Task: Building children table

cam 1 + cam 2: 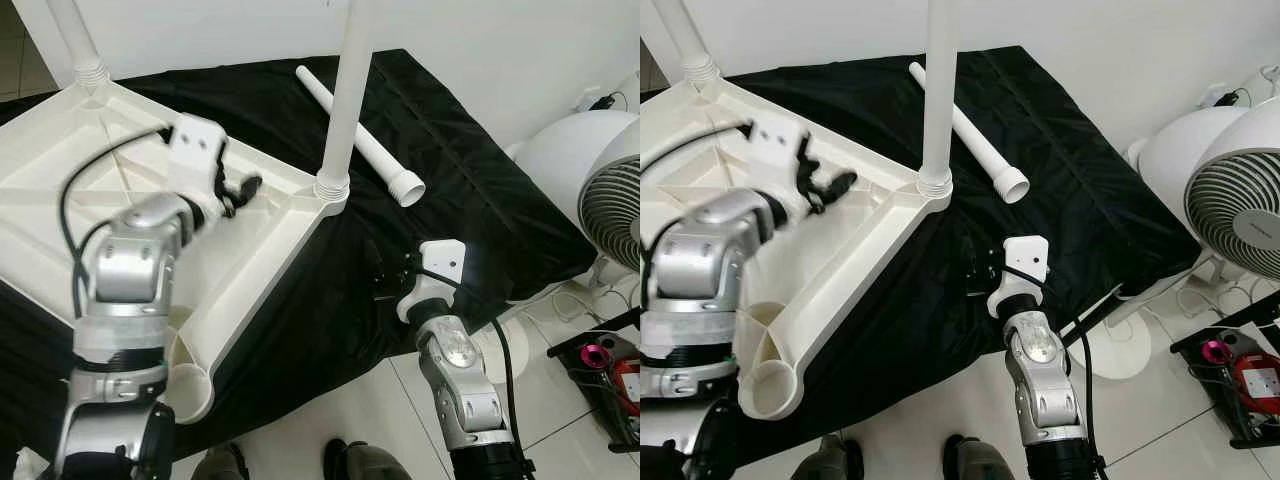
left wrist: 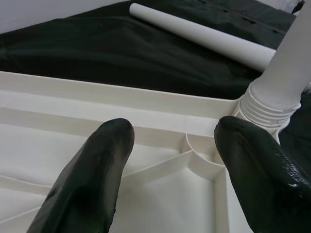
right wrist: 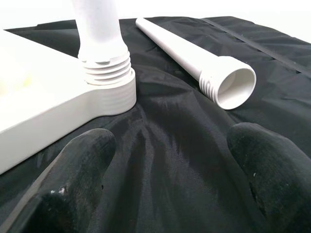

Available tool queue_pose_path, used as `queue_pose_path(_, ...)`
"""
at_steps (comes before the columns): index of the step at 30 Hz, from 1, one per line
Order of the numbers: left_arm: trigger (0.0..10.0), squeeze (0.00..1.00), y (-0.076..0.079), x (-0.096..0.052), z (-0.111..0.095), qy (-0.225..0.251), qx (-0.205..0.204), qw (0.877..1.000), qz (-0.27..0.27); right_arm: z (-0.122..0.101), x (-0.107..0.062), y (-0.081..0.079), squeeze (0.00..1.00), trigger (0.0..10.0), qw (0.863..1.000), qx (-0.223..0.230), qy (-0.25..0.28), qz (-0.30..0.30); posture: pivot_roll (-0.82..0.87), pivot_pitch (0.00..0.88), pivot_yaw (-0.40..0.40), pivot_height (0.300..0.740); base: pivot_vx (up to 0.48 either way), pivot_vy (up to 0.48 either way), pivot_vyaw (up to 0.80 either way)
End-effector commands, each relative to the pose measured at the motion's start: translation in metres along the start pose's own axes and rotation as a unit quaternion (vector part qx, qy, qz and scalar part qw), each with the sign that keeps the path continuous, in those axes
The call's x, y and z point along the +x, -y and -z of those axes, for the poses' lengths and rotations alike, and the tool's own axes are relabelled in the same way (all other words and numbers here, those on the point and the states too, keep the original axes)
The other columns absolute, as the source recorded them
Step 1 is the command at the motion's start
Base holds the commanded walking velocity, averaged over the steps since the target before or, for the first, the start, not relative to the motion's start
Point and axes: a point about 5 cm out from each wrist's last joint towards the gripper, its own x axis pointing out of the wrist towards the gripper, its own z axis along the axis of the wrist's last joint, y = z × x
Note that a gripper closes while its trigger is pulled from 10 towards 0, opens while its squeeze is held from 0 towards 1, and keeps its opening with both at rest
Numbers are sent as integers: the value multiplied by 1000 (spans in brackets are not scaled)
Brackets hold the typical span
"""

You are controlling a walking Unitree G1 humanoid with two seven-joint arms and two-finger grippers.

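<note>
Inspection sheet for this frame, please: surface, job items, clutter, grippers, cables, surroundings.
Surface: black cloth spread under the work.
Job's things: white tabletop upside down; two legs screwed upright in corners; loose leg lying on the cloth; empty socket at the near corner.
Clutter: nothing seen.
Grippers: left gripper open over the tabletop's underside; right gripper open above the cloth, near the loose leg.
Cables: black cables along both arms.
Surroundings: white fan, tiled floor, shoes at the bottom edge.

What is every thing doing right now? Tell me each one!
Tabletop: upside down on the black cloth.
Screwed-in leg: standing upright in its corner socket.
Loose leg: lying flat on the cloth.
Empty socket: no leg yet.
Left gripper: open over the tabletop.
Right gripper: open above the cloth.
</note>
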Motion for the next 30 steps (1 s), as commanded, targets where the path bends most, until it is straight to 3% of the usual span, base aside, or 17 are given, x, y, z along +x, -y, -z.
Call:
queue_pose_path(1,10000,0,-4,-4,-6,25,13,999,14,2,-1,1,0,10000,1000,-1,-1,2,-62,116,-20,740,0,0,0)
queue_pose_path(6,10000,0,-10,-10,-6,36,53,997,30,1,-1,2,0,10000,1000,-2,0,4,-61,115,-20,740,0,0,0)
queue_pose_path(8,10000,0,-15,-20,7,14,87,992,95,1,0,3,0,10000,1000,-4,2,4,-59,116,-17,740,0,0,0)
queue_pose_path(14,10000,0,-22,-29,18,-16,108,986,130,0,0,4,0,10000,1000,-5,3,4,-59,116,-12,740,0,0,0)
queue_pose_path(16,10000,0,-26,-33,23,-33,120,982,141,1,0,4,0,10000,1000,-5,3,4,-56,116,-11,740,0,0,0)
queue_pose_path(19,10000,0,-43,-56,41,-106,147,964,193,1,-1,5,0,10000,1000,-5,2,8,-56,115,-9,740,0,0,0)
queue_pose_path(21,10000,0,-47,-60,44,-118,152,961,200,2,-1,5,0,10000,1000,-5,2,7,-50,115,-10,740,0,0,0)
queue_pose_path(23,10000,0,-47,-60,44,-118,152,961,200,2,-1,5,0,10000,1000,-5,2,7,-50,115,-10,740,0,0,0)
queue_pose_path(26,10000,0,-72,-70,53,-153,186,960,145,1,-1,4,0,10000,1000,-6,3,4,-44,119,-8,740,0,0,0)
queue_pose_path(30,10000,0,-85,-72,55,-161,195,962,101,1,-1,5,0,10000,1000,-6,4,5,-44,119,-8,740,0,0,0)
